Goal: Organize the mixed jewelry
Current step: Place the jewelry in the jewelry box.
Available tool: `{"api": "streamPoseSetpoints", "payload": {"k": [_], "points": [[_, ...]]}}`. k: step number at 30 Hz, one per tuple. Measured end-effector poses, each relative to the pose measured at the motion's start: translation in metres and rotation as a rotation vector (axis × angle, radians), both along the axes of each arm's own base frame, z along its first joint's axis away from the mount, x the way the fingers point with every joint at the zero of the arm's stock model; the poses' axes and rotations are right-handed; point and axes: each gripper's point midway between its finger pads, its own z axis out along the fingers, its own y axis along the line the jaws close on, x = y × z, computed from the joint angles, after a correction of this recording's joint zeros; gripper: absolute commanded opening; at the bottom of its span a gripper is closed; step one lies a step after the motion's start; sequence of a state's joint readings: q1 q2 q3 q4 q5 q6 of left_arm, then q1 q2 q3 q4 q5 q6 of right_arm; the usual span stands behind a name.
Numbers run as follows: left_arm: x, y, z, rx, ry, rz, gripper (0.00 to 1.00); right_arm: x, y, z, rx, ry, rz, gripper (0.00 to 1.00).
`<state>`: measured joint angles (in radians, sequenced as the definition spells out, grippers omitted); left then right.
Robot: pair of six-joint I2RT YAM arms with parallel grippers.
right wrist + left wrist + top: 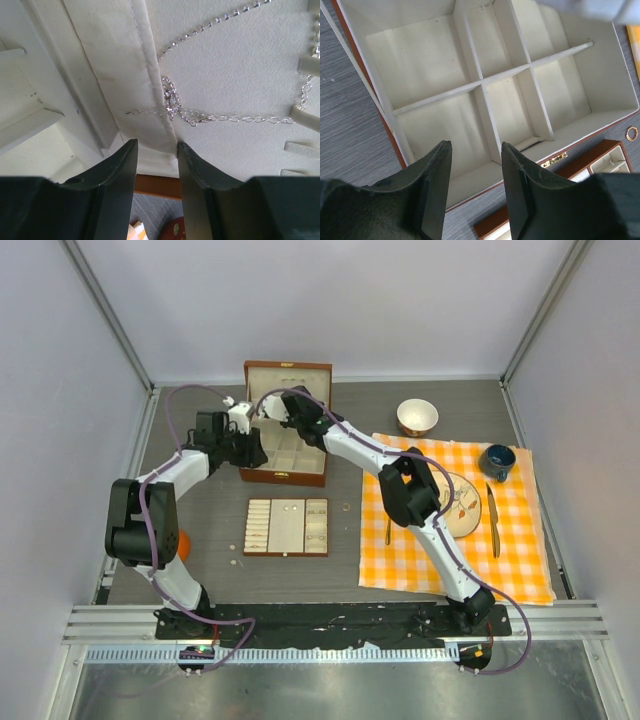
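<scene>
**Grippers.** The left gripper (476,150) stood with its jaws apart and nothing between them, low over the near left corner of the wooden box (285,478). The right gripper (157,145) was likewise parted and empty, aimed at the lining of the upright lid (288,368) at the far side of the box.

**Box.** The compartments seen from the left wrist held nothing.

**Tray.** The cream-lined tray (288,532) lay on the table just near of the box. Pale specks showed in its middle section, too small to identify.

**Jewelry.** The chain necklace (171,100) hung against the lid lining, its links bunched in a knot at the stitched edge of a pocket, just beyond the right jaws. A single ring (346,507) lay on the bare table to the right of the tray. Two loose bits (228,545) lay to the tray's left.

**Risks.**
- The knot sat on the pocket seam. Jaws closing there could pinch the fabric with the chain, or miss the thin links altogether.
- A pull on bunched links could snag the chain on the lid's loops and tug the lid or shift the box.
- Both arms crowded the same box, so a sideways move by either one risked contact.
- The ring and bits lay unguarded on the table, where a low sweep could scatter them.
</scene>
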<state>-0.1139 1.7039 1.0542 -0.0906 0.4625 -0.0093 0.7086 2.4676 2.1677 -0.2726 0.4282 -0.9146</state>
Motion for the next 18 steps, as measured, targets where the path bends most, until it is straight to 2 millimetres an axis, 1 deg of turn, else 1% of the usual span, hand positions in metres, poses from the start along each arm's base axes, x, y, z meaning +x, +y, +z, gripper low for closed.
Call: {"api": "streamPoseSetpoints", "payload": {"k": [2, 5, 8, 9, 12, 14, 18], "points": [[0.0, 0.0, -0.001, 0.001, -0.001, 0.001, 0.48, 0.0, 0.0, 0.0, -0.004, -0.002, 0.002, 0.38], [-0.001, 0.001, -0.004, 0.003, -0.003, 0.003, 0.48, 0.001, -0.001, 0.0, -0.009, -0.004, 0.003, 0.27], [-0.003, 0.002, -0.008, 0.009, 0.001, 0.001, 0.48, 0.003, -0.002, 0.002, -0.008, -0.007, 0.001, 0.21], [-0.004, 0.001, -0.009, 0.012, 0.001, -0.003, 0.48, 0.003, -0.002, 0.002, -0.006, -0.009, 0.002, 0.16], [-0.007, -0.001, -0.012, 0.019, 0.003, -0.016, 0.48, 0.004, -0.002, 0.004, -0.001, -0.014, -0.001, 0.09], [-0.008, -0.001, -0.013, 0.02, 0.004, -0.019, 0.48, 0.004, -0.002, 0.003, 0.001, -0.014, -0.003, 0.04], [-0.008, -0.001, -0.013, 0.022, 0.002, -0.021, 0.47, 0.003, -0.002, 0.003, 0.005, -0.013, -0.006, 0.01]]}}
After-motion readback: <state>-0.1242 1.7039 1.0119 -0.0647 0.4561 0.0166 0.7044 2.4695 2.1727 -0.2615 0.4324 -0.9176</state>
